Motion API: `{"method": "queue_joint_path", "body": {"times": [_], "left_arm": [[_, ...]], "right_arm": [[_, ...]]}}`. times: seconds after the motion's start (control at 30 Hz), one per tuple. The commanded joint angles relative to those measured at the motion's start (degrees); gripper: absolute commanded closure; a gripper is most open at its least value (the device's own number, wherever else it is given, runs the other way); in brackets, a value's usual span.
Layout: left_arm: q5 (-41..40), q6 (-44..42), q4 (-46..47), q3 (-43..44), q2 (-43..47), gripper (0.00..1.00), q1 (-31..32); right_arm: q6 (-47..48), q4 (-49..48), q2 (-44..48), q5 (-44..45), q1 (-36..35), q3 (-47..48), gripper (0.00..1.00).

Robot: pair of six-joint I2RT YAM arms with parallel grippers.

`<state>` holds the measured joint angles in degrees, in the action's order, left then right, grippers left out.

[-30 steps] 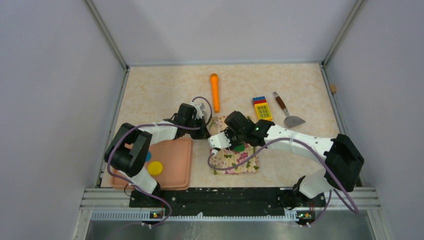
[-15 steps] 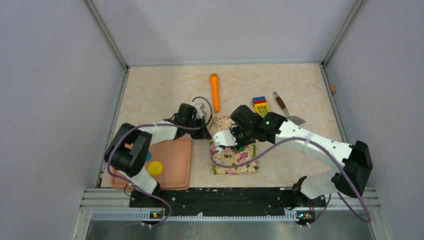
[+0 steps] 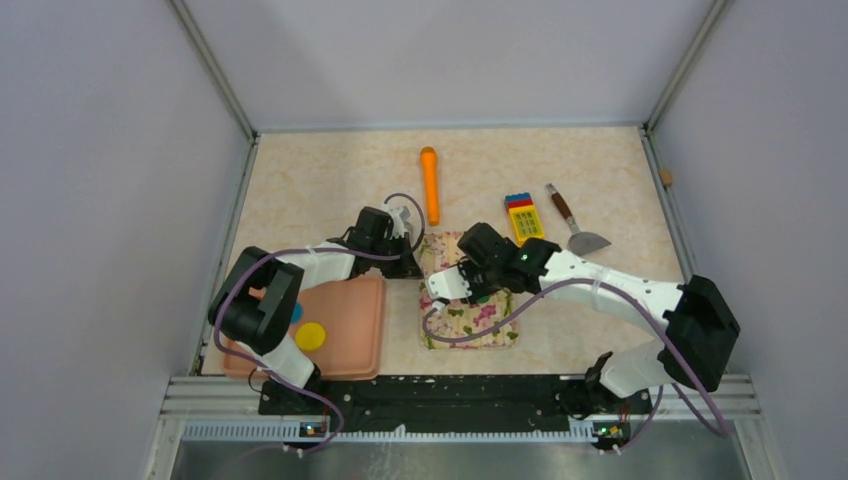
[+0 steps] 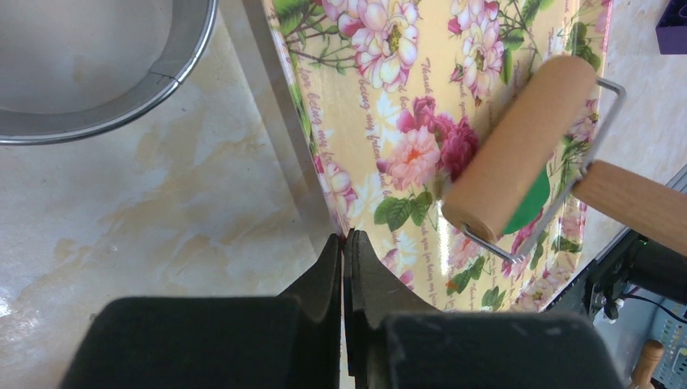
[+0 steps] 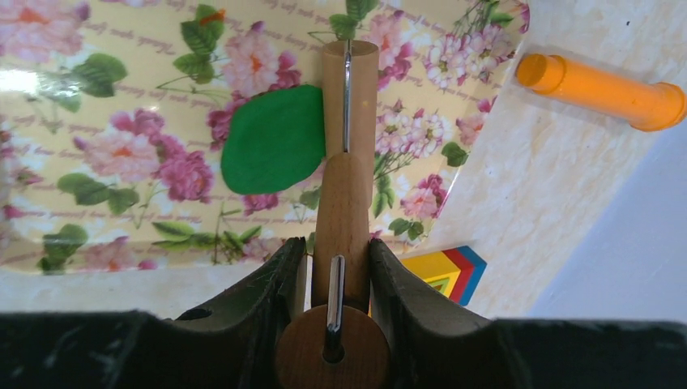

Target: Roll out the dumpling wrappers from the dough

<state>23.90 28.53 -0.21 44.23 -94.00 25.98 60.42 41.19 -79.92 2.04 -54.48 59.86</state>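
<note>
- Far left on the marbled surface point(image 3: 300, 190): peach tray point(image 3: 350, 310), carrying a yellow dumpling wrapper point(image 3: 310, 335) and, just beside it, a blue dumpling wrapper point(image 3: 296, 312) partly hidden under the left arm.
- Past the tray's far right corner: left claw point(image 4: 344, 243), fingers pressed together on the left edge of the floral mat point(image 4: 405, 105), with nothing pinched between them.
- Top left of the left wrist view: round metal rim point(image 4: 162, 77), near the mat's edge but apart from it; too little in view to name the object.
- Middle: floral mat spread flat, with the dough point(image 5: 274, 139) on it, a dark green flattened oval toward the far half of the mat.
- Across the dough's right edge: wooden rolling pin point(image 5: 350, 89), its barrel touching and partly covering the green; in the left wrist view only a sliver of dough peeking out beneath the barrel.
- At the near end of the pin: right claw point(image 5: 340, 259), clamped from both sides on the wooden handle, arm reaching in from the right.
- Farther back, beyond the mat: orange cylinder point(image 3: 430, 185) lying lengthwise, well apart from the pin.
- Right of the mat's far corner: stack of toy bricks point(image 3: 523, 216) in blue, red and yellow.
- Rightmost: scraper point(image 3: 575, 225) with brown handle and metal blade, just beside the bricks.
</note>
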Motion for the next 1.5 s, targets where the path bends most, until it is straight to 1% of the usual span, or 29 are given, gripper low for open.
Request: {"method": "queue_joint_path", "body": {"times": [0.0,0.1,0.17,0.27,0.3,0.4,0.5,0.57,0.7,0.83,1.0,1.13,1.3,1.47], "left_arm": [[-4.65,-3.13,-0.49,-1.24,1.65,1.00,-0.25],[-4.80,-3.14,-0.45,-1.19,1.81,1.00,-0.35],[-4.89,-3.13,-0.42,-1.29,1.88,1.00,-0.29],[-4.94,-3.13,-0.41,-1.28,1.82,1.00,-0.25],[-4.92,-3.13,-0.41,-1.29,1.80,1.00,-0.30],[-4.83,-3.21,-0.41,-1.26,1.80,1.00,-0.32],[-4.78,-3.14,-0.33,-1.34,1.80,1.00,-0.32],[-4.73,-3.05,-0.23,-1.44,1.80,1.00,-0.33],[-4.73,-2.96,-0.23,-1.48,1.67,1.00,-0.31],[-4.78,-3.03,-0.23,-1.51,1.60,1.00,-0.31],[-4.91,-3.31,-0.23,-1.48,1.62,1.00,-0.25],[-4.98,-3.46,-0.23,-1.28,1.80,1.00,-0.36],[-5.25,-3.74,-0.28,-0.54,1.77,1.00,-0.31],[-5.46,-3.75,-0.23,0.01,1.33,1.00,-0.31]], "right_arm": [[-0.24,4.81,-5.56,-6.26,1.24,-6.35,1.00],[-0.28,1.51,-6.06,-4.60,2.45,-6.82,1.00],[-1.18,0.18,-6.37,-2.96,3.19,-3.67,1.00],[-2.68,-0.63,-6.22,0.63,3.70,3.73,1.00],[-3.30,-0.48,-6.15,1.56,3.76,7.65,1.00],[-5.05,2.05,-5.55,1.99,3.47,15.39,1.00],[-5.98,6.79,-4.53,0.70,2.48,18.64,1.00],[-6.08,9.75,-3.12,-1.50,1.71,18.02,1.00],[-5.64,13.35,-1.25,-4.52,0.30,13.59,1.00],[-5.32,12.48,-1.09,-5.16,0.29,9.94,1.00],[-5.23,10.60,-2.56,-5.04,0.31,7.80,1.00],[-5.16,10.91,-3.16,-6.16,0.33,5.22,1.00],[-5.12,17.88,-4.03,-13.24,0.34,3.89,1.00],[-5.38,21.63,-5.01,-16.46,0.32,3.60,1.00]]}}
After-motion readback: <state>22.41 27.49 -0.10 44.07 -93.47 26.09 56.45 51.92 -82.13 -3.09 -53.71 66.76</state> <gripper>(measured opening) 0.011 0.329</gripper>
